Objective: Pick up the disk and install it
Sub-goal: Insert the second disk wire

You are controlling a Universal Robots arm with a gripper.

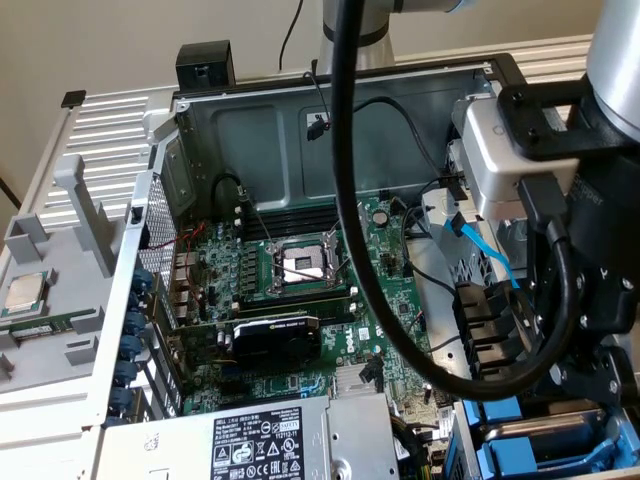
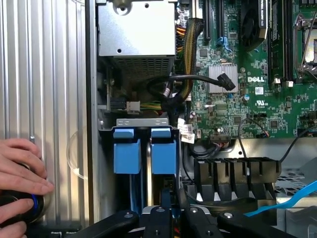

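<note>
Just ahead of your gripper (image 2: 171, 213): two blue drive-bay tabs (image 2: 144, 154).
Your gripper's jaws sit nearly closed, fingers close together, with nothing visibly held; the green motherboard (image 2: 237, 84) lies beyond.

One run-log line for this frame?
gripper: shut, over drive bay | blue drive carriers: seated in bay | hand: on black knob, outside case

Drive bay beside gripper (image 2: 171, 218) crowded: two blue plastic frames (image 2: 143, 151) fill slots. Black cable bundle (image 2: 173, 82) crosses beyond bay. Person's hand (image 2: 20, 181) grips black knob, well aside. Blue cable (image 2: 292, 198) near gripper's other side.
</note>
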